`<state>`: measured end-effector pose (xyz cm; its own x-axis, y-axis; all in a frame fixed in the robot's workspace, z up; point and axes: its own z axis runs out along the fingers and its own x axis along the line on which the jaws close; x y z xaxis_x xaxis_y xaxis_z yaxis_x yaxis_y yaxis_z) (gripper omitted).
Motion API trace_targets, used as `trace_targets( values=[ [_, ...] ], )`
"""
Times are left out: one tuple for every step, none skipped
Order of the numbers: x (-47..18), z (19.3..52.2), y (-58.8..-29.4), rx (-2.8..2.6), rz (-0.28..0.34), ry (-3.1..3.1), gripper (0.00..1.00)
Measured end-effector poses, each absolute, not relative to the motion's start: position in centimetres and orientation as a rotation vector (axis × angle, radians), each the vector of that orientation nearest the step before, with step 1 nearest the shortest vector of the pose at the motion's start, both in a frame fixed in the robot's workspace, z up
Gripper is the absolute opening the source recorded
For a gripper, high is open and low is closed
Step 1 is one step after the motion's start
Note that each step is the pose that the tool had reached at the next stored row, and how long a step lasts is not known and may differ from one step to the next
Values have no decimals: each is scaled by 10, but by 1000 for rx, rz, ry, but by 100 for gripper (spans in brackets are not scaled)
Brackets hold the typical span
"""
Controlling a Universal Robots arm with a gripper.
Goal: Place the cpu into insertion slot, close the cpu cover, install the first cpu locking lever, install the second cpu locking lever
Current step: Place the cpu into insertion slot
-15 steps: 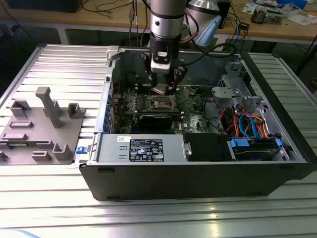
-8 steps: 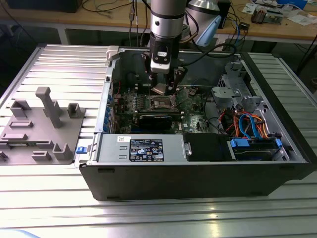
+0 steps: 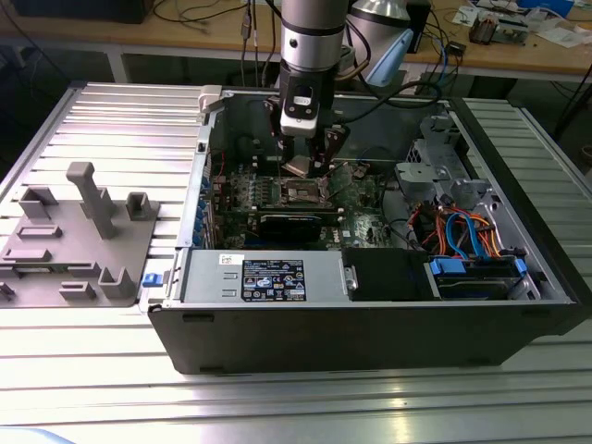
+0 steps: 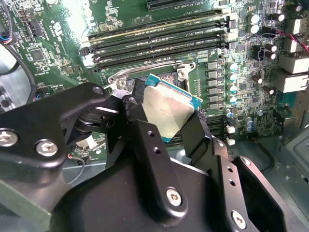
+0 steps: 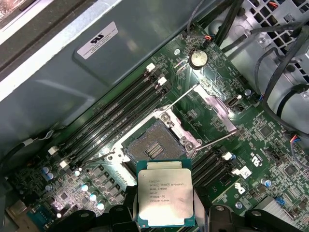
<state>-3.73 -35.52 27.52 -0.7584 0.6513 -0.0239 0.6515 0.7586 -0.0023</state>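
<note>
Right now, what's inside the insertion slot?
No chip: in the first wrist view the insertion slot shows its dark contact field. The cpu, held in the pincer, hangs apart from it and hides most of the slot in the second wrist view.

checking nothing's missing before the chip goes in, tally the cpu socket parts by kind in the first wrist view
cpu: 1
insertion slot: 1
cpu cover: 1
cpu locking levers: 2
total: 5
</note>
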Motion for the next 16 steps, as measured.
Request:
trace_targets(
  values=[
    [-37, 275, -355, 1085, -16, 2925, 55],
    [-37, 275, -355, 1087, -17, 2925, 55],
    [-37, 275, -355, 1088, -17, 2924, 55],
    [-37, 275, -355, 1089, -17, 2923, 55],
    [-37, 275, -355, 1090, -18, 2923, 55],
    [-37, 275, -355, 1092, -18, 2922, 55],
    [-37, 275, -355, 1093, -19, 2922, 55],
    [-37, 275, -355, 1094, -19, 2921, 55],
    [-37, 275, -355, 1095, -19, 2921, 55],
    [-37, 275, -355, 1096, -19, 2920, 55],
    [-37, 275, -355, 1098, -19, 2920, 55],
    [-37, 275, -355, 1098, -19, 2920, 55],
    [-37, 275, -355, 1100, -19, 2919, 55],
    [-37, 275, -355, 1102, -19, 2918, 55],
    [-37, 275, -355, 1102, -19, 2918, 55],
    [-37, 275, -355, 1103, -19, 2918, 55]
  ],
)
